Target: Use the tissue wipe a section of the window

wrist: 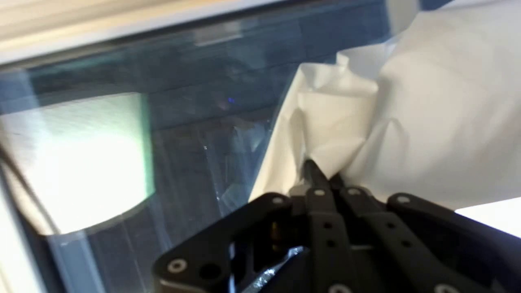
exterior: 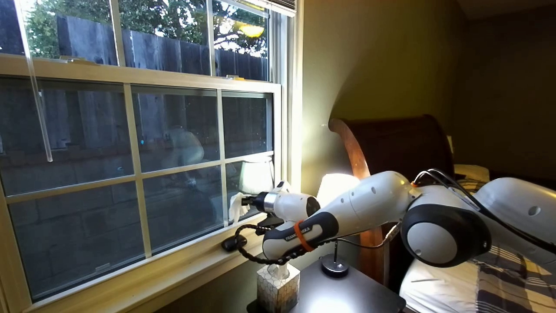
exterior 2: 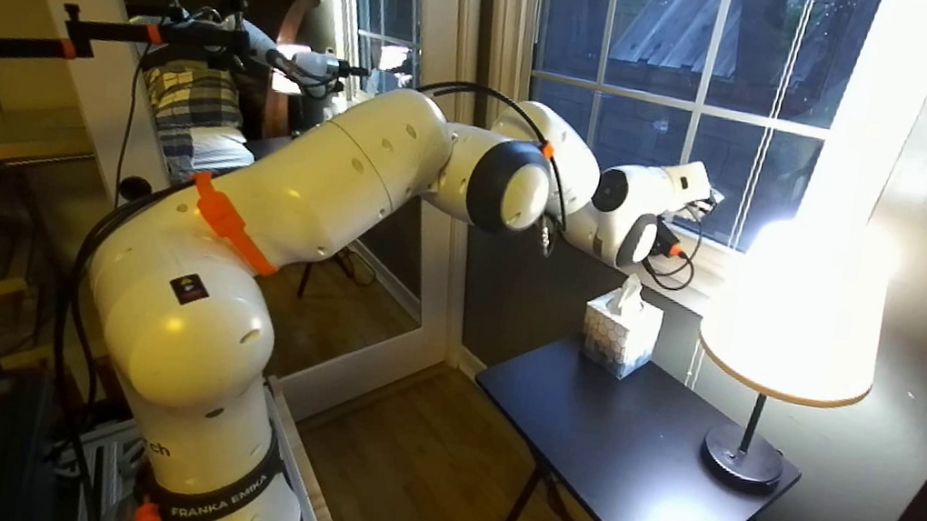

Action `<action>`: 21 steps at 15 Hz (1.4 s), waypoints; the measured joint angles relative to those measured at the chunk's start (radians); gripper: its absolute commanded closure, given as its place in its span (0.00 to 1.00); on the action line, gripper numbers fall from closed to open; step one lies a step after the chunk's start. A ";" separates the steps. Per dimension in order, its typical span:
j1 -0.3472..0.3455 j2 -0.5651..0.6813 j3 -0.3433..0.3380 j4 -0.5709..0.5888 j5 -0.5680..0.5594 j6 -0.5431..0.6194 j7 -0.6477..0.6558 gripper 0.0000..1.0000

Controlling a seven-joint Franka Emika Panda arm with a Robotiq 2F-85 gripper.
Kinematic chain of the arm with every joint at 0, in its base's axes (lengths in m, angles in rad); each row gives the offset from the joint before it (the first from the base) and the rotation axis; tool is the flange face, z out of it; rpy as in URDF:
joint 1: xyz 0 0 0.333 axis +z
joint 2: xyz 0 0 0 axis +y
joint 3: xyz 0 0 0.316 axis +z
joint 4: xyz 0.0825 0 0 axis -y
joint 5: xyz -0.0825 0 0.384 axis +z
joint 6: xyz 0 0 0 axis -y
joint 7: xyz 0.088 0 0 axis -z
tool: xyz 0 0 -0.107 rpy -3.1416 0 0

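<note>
Nearest: claw (wrist: pixel 324 174), jaws pinched narrow, holding tissue (wrist: pixel 431 110) by a gathered fold. In the wrist view, paper spread past the jaw ends: a crumpled flap ahead, the broad part off to the picture's right. In an exterior view, draped from the claw's tip on the window side, longer axis roughly upright. Lower down: sill (exterior: pixel 173 265), small dark rounded object (exterior: pixel 233 243) on top. Next out: window (exterior: pixel 176 130), with tissue seen against the lower right pane (exterior: pixel 233 178), just beside a vertical bar (exterior: pixel 223 182). Relation to watch: tissue between claw and glass. Touching or just short: cannot tell. Judged set for wiping; next, probably a press forward, then a slide along the pane, with some risk of snagging on the bar. Farthest, through the glass: fence (exterior: pixel 163 50), then trees (exterior: pixel 160 17).
</note>
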 measured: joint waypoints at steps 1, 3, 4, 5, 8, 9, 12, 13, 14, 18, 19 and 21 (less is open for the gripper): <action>0.004 -0.002 -0.042 -0.021 0.058 -0.002 -0.022 1.00; 0.011 -0.004 -0.120 -0.055 0.159 -0.001 -0.055 1.00; 0.013 -0.006 -0.149 -0.063 0.192 0.002 -0.063 1.00; 0.014 -0.007 -0.169 -0.065 0.208 0.015 -0.066 1.00; 0.018 -0.018 -0.189 -0.063 0.203 0.106 -0.077 1.00; 0.023 -0.024 -0.190 -0.062 0.196 0.147 -0.085 1.00; 0.018 -0.050 -0.131 -0.054 0.134 0.272 -0.147 1.00; 0.018 -0.060 -0.110 -0.051 0.104 0.305 -0.160 1.00; 0.018 -0.067 -0.090 -0.043 0.073 0.333 -0.169 1.00; 0.020 -0.073 -0.025 0.008 -0.037 0.380 -0.180 1.00; 0.020 -0.071 -0.012 0.020 -0.057 0.380 -0.180 1.00; 0.021 -0.063 0.011 0.038 -0.079 0.375 -0.179 1.00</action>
